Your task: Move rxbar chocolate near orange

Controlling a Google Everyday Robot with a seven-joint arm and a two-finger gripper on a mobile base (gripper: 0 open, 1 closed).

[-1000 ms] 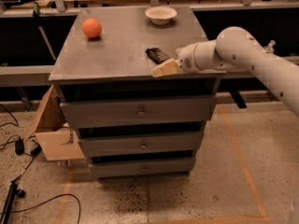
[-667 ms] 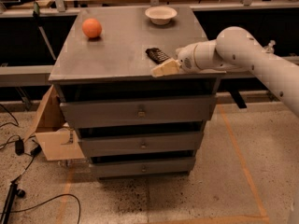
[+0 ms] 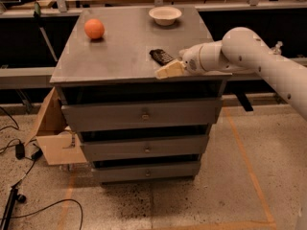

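The rxbar chocolate (image 3: 160,56) is a small flat black bar lying on the grey cabinet top (image 3: 124,42), toward its right front. The orange (image 3: 94,28) sits at the far left of the top, well apart from the bar. My gripper (image 3: 173,66) reaches in from the right on a white arm, low over the front right of the top. One pale finger (image 3: 169,70) lies just in front of the bar, and the bar's right end runs in at the gripper.
A shallow white bowl (image 3: 165,16) stands at the back right of the cabinet top. The cabinet has three drawers (image 3: 144,114) below. An open cardboard box (image 3: 53,128) sits on the floor at the left, with cables nearby.
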